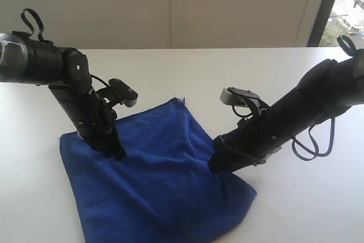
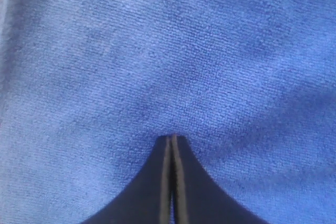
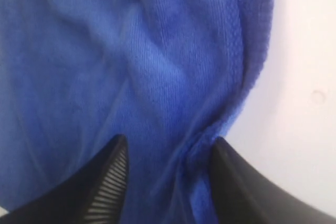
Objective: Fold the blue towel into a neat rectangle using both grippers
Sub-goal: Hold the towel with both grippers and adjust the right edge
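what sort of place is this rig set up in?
Likely a lab or office test bench: a white table, plain pale wall panels behind it, and a window at the right showing outdoors.

Blue towel [image 1: 153,186]: soft plush cloth, matt, fine looped pile in tight rows close up, lightly creased. Table [image 1: 296,209]: white, smooth, faint sheen. Left gripper [image 2: 171,139]: black, smooth, matt, plastic-looking, w/ thin paler strips along inner faces. Right gripper [image 3: 169,142]: same black matt finish, finely ribbed pad on one inner face. Left arm [image 1: 74,95] & right arm [image 1: 284,118]: black casings, dull semi-matt. Cables [image 1: 313,143]: black, smooth, rubbery-looking.
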Robot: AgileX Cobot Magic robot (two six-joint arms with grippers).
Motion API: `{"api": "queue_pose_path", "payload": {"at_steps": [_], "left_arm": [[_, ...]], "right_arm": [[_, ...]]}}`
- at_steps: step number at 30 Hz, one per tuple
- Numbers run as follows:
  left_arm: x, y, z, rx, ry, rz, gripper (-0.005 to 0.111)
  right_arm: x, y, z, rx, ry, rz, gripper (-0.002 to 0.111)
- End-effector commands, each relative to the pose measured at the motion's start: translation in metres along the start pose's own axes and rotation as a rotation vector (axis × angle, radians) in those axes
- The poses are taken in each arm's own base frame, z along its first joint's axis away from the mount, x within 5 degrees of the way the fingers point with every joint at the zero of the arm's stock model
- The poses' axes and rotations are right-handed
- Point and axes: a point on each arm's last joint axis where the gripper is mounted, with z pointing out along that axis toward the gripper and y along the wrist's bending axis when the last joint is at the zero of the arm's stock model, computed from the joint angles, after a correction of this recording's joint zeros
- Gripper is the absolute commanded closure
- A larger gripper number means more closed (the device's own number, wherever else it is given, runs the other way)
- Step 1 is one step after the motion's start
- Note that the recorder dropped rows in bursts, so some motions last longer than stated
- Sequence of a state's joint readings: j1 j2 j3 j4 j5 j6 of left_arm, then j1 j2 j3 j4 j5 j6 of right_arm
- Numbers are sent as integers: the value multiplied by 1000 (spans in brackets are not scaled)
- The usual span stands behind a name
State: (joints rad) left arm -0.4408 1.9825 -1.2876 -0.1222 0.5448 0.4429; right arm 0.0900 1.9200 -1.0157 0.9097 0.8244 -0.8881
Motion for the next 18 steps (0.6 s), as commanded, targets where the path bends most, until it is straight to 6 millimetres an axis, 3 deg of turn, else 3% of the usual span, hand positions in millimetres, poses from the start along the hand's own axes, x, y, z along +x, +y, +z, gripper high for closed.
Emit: {"api": "queue_pose_path", "payload": {"at_steps": [1,6,18], "left_arm": [[5,1,17,5,35,4,107],[5,1,17,5,35,4,107],[5,1,17,5,35,4,107]], "right_arm": [[8,1,-4,1,90,-5,62],[15,-5,-6,77,166,3,62],[20,10,-20,20,216,-9,62]]}}
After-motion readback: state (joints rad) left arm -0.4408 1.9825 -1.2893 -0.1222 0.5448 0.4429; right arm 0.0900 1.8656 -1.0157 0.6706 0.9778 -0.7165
